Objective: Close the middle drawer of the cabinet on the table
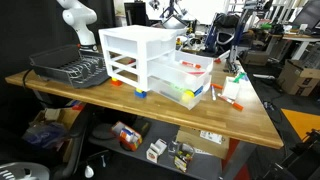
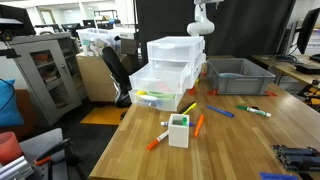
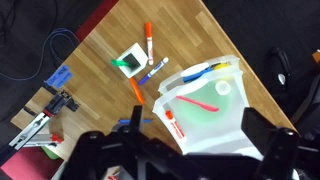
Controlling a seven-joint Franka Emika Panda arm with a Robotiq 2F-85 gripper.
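We are at the approach step: our gripper (image 3: 183, 152) hovers above the cabinet (image 1: 135, 55) near the table's (image 1: 248, 120) edge, jaws spread and empty. The middle drawer (image 1: 194, 68) juts out. Next we probably descend and push its front inward.

— Where does the cabinet (image 1: 130, 45) stand?
— On the table (image 1: 255, 120), beside the dish rack (image 1: 68, 68), its middle drawer (image 1: 196, 68) and bottom drawer (image 1: 178, 92) jutting out frontward.
— And the markers (image 2: 199, 124)?
— On the table near the drawers, around a small box (image 2: 179, 131).

The middle drawer (image 1: 196, 68) apparently juts open from the cabinet (image 1: 128, 45).
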